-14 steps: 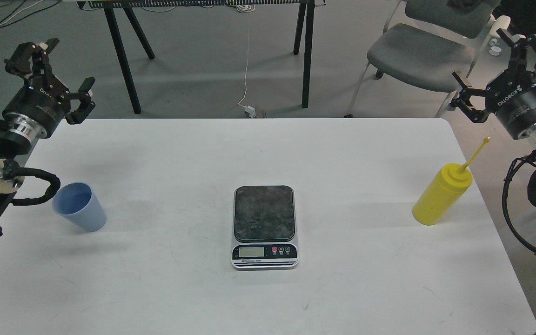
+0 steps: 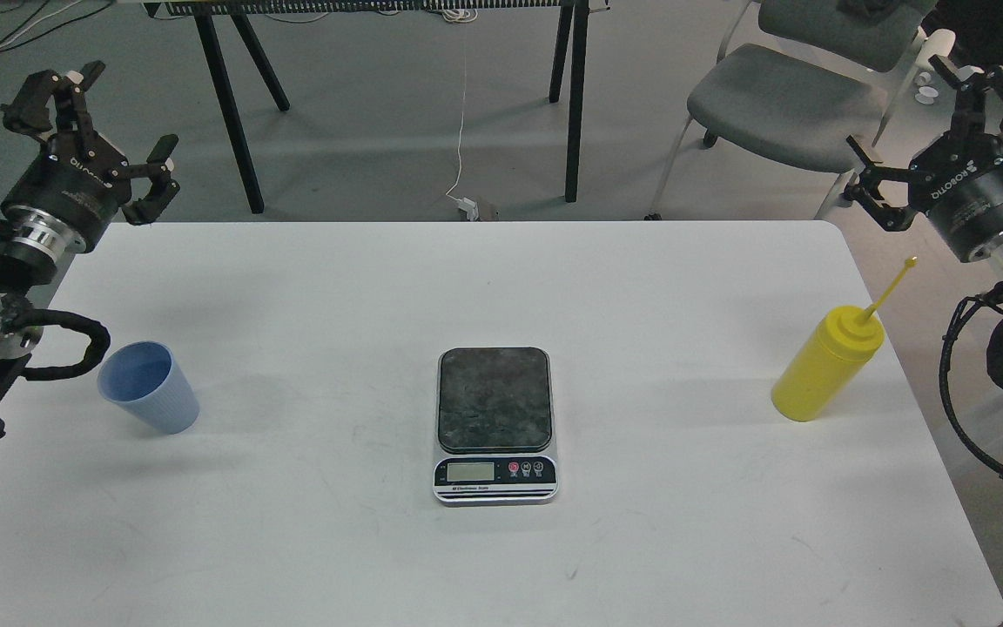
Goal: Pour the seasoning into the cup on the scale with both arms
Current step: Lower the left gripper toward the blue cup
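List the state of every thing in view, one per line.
Cup: upright on the table, empty, off the scale.
Scale: plate bare, display readout too small to tell.
Seasoning bottle: upright, capped, cap stick pointing up, ungrasped.
Left hand: open, empty, raised beyond the table's far-left corner.
Right hand: open, empty, raised beyond the far-right corner.

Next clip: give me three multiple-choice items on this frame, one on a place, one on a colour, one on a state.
1. Where is the cup?
A. on the scale
B. on the table, left of the scale
C. in a tool

2. What colour is the bottle?
A. red
B. white
C. yellow

3. How is the left tool?
A. open, empty
B. shut on the cup
C. shut on the bottle

Key: 1 B, the cup stands on the table, apart from the scale; 2 C, its body is yellow; 3 A, its fingers are spread, holding nothing.
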Motion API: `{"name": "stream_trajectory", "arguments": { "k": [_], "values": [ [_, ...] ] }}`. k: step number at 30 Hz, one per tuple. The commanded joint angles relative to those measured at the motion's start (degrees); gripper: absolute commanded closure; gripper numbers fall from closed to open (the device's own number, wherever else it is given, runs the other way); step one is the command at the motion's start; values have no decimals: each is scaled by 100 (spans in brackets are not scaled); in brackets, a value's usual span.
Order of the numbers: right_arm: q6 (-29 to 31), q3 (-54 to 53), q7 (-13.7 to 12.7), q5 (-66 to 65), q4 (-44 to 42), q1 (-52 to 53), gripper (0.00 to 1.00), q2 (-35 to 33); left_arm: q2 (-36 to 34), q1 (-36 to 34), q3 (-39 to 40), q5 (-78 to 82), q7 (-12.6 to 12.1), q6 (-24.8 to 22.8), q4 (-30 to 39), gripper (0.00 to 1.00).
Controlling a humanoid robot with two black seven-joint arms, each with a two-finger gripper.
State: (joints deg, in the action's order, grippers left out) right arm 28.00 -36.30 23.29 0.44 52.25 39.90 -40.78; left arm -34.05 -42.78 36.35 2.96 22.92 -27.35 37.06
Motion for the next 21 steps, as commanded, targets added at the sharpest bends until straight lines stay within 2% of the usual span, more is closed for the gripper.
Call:
{"name": "stream_trajectory", "arguments": {
  "k": [1,4,9,12,13,17,21],
  "values": [
    [0,0,0,0,13,0,1,0,-74,-11,-180,-33,2,-65,64,0],
    [0,0,0,0,13,0,1,8,-556,-64,-619,370,11,-65,266,0],
    [0,0,0,-9,5,0,1,8,-1603,-318,-911,2450,46,-65,512,0],
    [0,0,0,0,39,0,1,0,-2305,-459,-902,3892,508,-65,679,0],
    [0,0,0,0,40,0,1,8,-2490,-460,-902,4366,508,-65,801,0],
    [0,0,0,0,40,0,1,26,-2922,-425,-937,5642,508,-65,1390,0],
    [0,0,0,0,57,-9,1,17,-2949,-346,-989,6452,508,-65,1585,1]
  ]
}}
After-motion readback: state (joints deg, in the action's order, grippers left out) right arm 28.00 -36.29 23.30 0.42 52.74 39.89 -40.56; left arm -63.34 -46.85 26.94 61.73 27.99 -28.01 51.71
